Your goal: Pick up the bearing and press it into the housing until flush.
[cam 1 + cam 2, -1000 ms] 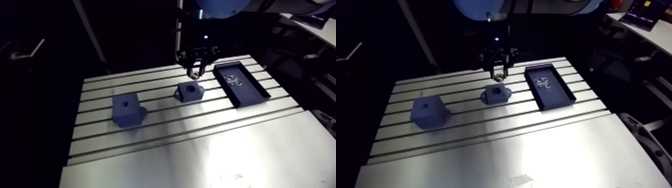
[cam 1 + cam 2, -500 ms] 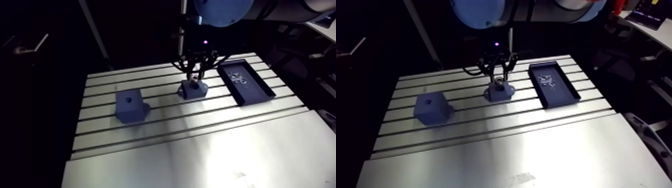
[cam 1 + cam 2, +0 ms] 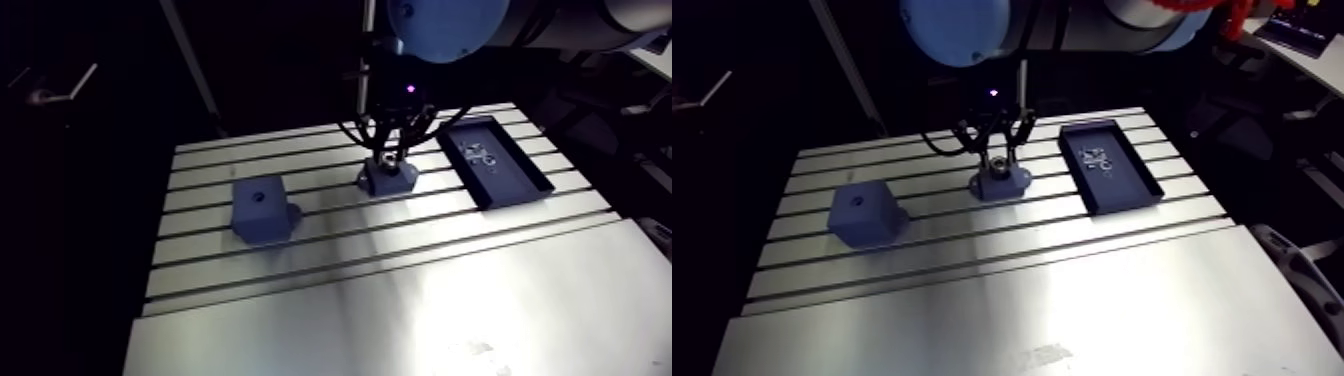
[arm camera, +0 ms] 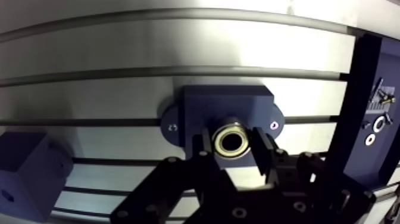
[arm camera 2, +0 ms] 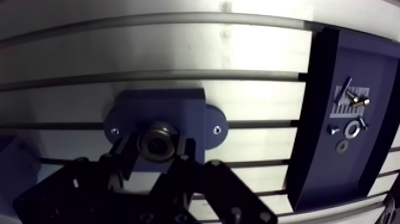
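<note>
Can't tell if the bearing (image 4: 231, 140) is seated, since it hides the housing (image 4: 221, 106) bore. Gripper (image 5: 156, 146) points straight down, fingers pinching the bearing. Tray (image 3: 1124, 188) at housing's 3 o'clock, block (image 3: 860, 215) at 9.

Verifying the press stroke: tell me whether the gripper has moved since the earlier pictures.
Yes. Against the housing, the gripper has come down: earlier it hung clear above it, now it holds the bearing right at the housing's bore.
</note>
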